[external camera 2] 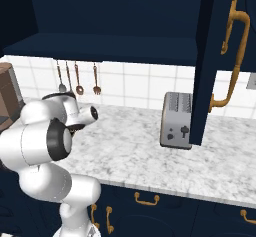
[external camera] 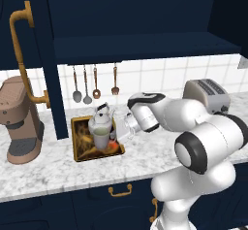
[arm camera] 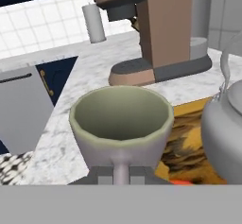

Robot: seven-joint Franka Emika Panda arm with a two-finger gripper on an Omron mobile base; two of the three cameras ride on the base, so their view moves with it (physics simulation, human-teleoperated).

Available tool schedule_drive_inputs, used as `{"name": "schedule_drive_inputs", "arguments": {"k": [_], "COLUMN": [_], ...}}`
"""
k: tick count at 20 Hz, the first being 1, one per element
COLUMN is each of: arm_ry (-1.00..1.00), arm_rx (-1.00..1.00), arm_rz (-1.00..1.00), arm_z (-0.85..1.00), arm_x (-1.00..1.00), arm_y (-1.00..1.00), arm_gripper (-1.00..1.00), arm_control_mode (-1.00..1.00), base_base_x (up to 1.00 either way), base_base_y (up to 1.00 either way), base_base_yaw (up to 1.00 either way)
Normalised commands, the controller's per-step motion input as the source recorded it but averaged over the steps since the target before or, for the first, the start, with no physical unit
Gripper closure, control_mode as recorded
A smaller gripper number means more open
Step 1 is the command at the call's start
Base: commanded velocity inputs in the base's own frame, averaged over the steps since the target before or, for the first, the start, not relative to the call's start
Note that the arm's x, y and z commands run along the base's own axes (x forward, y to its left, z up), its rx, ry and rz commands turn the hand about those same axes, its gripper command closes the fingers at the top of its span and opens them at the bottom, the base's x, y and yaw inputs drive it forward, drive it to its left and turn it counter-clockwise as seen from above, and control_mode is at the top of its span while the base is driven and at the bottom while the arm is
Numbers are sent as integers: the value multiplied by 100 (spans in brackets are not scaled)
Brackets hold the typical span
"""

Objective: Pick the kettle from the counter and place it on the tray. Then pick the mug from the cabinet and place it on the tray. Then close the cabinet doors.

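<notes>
I am pinching the mug [arm camera: 120, 121] by its handle in my claw [arm camera: 121, 175], holding it over the tray [external camera: 77, 139] near the counter's [external camera: 58, 168] back edge, beside the kettle [external camera: 101, 119]. Next I should be lowering and letting go, then shutting the cabinet doors [external camera 2: 207, 61].

Glossy white rounded arm [external camera: 203, 137], black joint rings, bulbous segments.

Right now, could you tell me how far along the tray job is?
Done: the kettle sits on the tray. In hand: the tool is shut on the mug, held over the tray beside the kettle. Left: release the mug, then close the open cabinet doors.
</notes>
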Motion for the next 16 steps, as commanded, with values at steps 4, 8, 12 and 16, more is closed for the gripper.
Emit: {"name": "schedule_drive_inputs", "arguments": {"k": [4,8,12,16], "arm_ry": [0,0,-7,-18], "arm_rx": [-6,-5,-3,0], "arm_rz": [-4,-2,-1,0], "arm_z": [-24,-31,-33,-23], "arm_x": [0,6,12,16], "arm_y": [0,0,0,0], "arm_gripper": [100,100,100,100], "arm_control_mode": [-100,-100,-100,-100], "base_base_x": [0,0,0,0], "base_base_y": [0,0,0,0], "base_base_yaw": [0,0,0,0]}}
